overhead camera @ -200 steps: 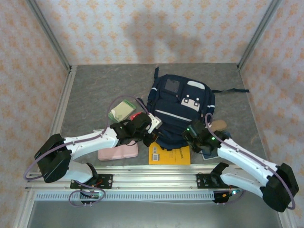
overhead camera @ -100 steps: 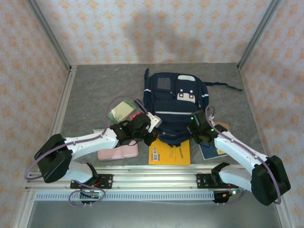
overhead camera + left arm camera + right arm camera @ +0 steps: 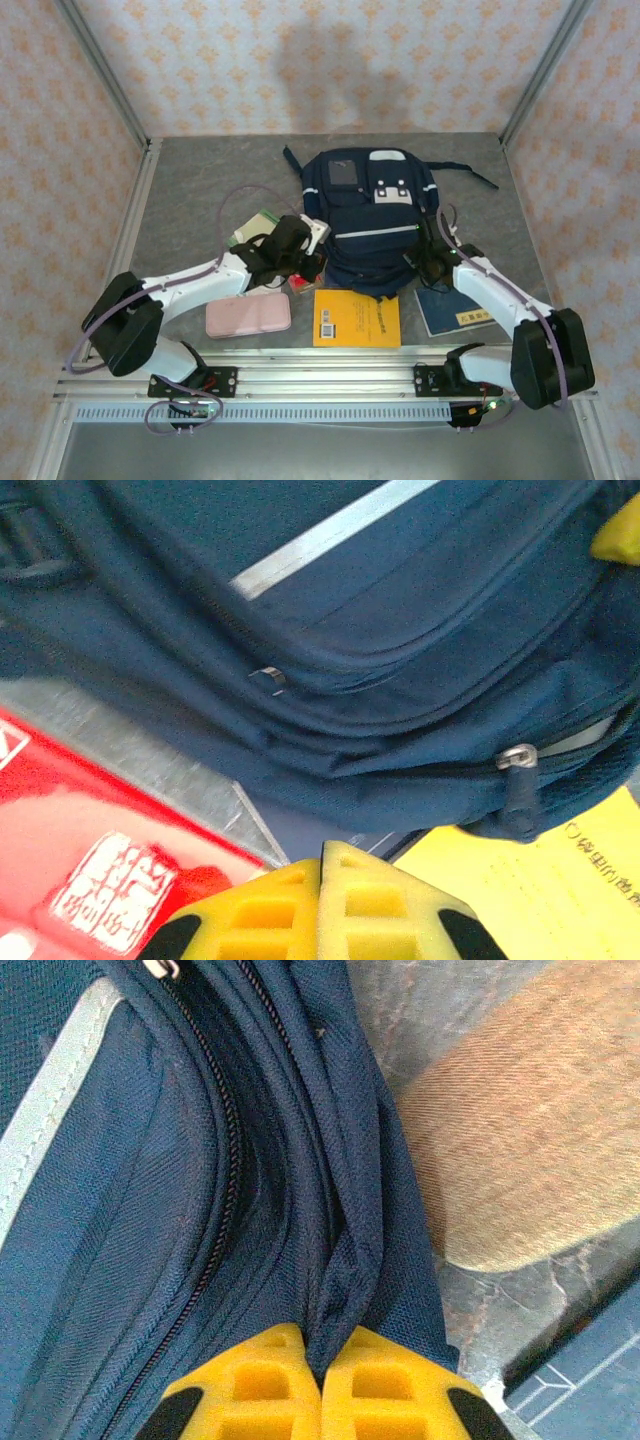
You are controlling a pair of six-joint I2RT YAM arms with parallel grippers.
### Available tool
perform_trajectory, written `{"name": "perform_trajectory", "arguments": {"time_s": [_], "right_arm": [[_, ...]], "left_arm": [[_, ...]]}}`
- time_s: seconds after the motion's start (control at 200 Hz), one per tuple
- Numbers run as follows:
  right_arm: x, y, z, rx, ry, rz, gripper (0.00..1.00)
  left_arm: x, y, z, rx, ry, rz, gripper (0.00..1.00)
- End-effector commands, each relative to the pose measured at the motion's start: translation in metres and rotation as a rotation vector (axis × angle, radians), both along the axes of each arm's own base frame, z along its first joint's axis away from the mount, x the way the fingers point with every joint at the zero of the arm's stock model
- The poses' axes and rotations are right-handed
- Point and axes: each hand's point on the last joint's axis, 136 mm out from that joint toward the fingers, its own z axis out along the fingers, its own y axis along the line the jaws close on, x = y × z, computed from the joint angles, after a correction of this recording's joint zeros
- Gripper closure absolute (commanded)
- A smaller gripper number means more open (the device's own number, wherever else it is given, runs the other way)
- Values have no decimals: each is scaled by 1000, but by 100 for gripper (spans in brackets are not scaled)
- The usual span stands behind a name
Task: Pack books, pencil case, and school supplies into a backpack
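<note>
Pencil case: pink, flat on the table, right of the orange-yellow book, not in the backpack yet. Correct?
Wrong side. The top external view shows the pink pencil case flat on the table, left of the orange-yellow book, not in the backpack yet. What lies right of that book is a navy blue book.

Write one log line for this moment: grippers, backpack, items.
left gripper: shut, by backpack | right gripper: shut on backpack | books, pencil case: on table
</note>
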Motion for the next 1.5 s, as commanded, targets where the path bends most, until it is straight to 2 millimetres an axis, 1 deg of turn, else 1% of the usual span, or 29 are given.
{"name": "perform_trajectory", "arguments": {"time_s": [0.0, 0.005, 0.01, 0.04, 0.085, 0.115, 0.18, 0.255, 0.29, 0.335, 0.395, 0.42, 0.445, 0.47, 0.495, 0.535, 0.58, 0.665, 0.71, 0.801, 0.931, 0.961, 1.001, 1.101, 1.196, 1.286, 1.351, 1.426, 1.496], "right_arm": [[12, 7, 24, -36, -80, 123, 76], [12, 5, 25, -48, -78, 122, 72], [11, 4, 25, -55, -74, 120, 70], [8, 1, 29, -94, -62, 125, 60], [7, 0, 39, -143, -64, 156, 53], [5, -2, 46, -189, -65, 176, 51], [5, -5, 64, -284, -71, 190, 50], [9, 4, 78, -300, -72, 215, 48], [14, 14, 82, -271, -75, 232, 48], [23, 31, 85, -236, -87, 292, 46], [35, 49, 90, -263, -106, 404, 43], [39, 60, 92, -272, -121, 479, 43], [42, 75, 94, -260, -149, 582, 43], [42, 92, 95, -247, -184, 694, 41], [42, 104, 94, -258, -211, 782, 40], [43, 115, 92, -307, -219, 883, 38], [45, 124, 87, -385, -191, 984, 36], [48, 132, 70, -497, -107, 1140, 35], [52, 134, 62, -534, -84, 1173, 35], [56, 140, 50, -555, -46, 1212, 32], [58, 154, 42, -604, -14, 1251, 29], [59, 158, 42, -615, -17, 1251, 26], [61, 163, 41, -632, -25, 1249, 25], [68, 169, 37, -663, -22, 1225, 25], [73, 174, 34, -654, -20, 1192, 26], [76, 179, 32, -648, -29, 1162, 26], [77, 177, 25, -656, -13, 1144, 28], [78, 173, 11, -674, 29, 1121, 29], [74, 172, -4, -664, 71, 1122, 30]], "left_arm": [[-3, -6, 3, 14, 20, -6, 87], [-2, -5, 3, 15, 19, -2, 87], [-2, -4, 3, 16, 18, 2, 86], [-1, -1, 4, 17, 11, 24, 83], [2, 4, 9, 12, 0, 60, 76], [3, 8, 12, 7, -5, 83, 73], [7, 15, 20, 4, -16, 123, 70], [10, 24, 30, 11, -29, 170, 64], [12, 27, 35, 6, -35, 186, 62], [14, 32, 41, 6, -44, 214, 59], [16, 41, 48, 6, -57, 254, 58], [17, 44, 51, 6, -59, 266, 58], [17, 48, 52, 10, -59, 276, 58], [17, 51, 55, 13, -60, 285, 58], [16, 55, 56, 19, -59, 294, 58], [16, 62, 58, 28, -56, 315, 58], [15, 69, 60, 37, -51, 341, 57], [15, 87, 63, 43, -50, 401, 57], [15, 96, 65, 36, -47, 432, 57], [15, 112, 66, 20, -43, 478, 57], [13, 127, 58, 2, -14, 505, 57], [12, 129, 56, -1, -7, 509, 57], [12, 132, 54, -5, -2, 515, 57], [12, 132, 55, -22, -3, 519, 58], [13, 131, 57, -30, -5, 517, 58], [14, 132, 54, -26, 3, 521, 58], [14, 132, 53, -27, 8, 523, 58], [14, 132, 52, -25, 10, 525, 58], [14, 133, 50, -19, 12, 529, 58]]}}
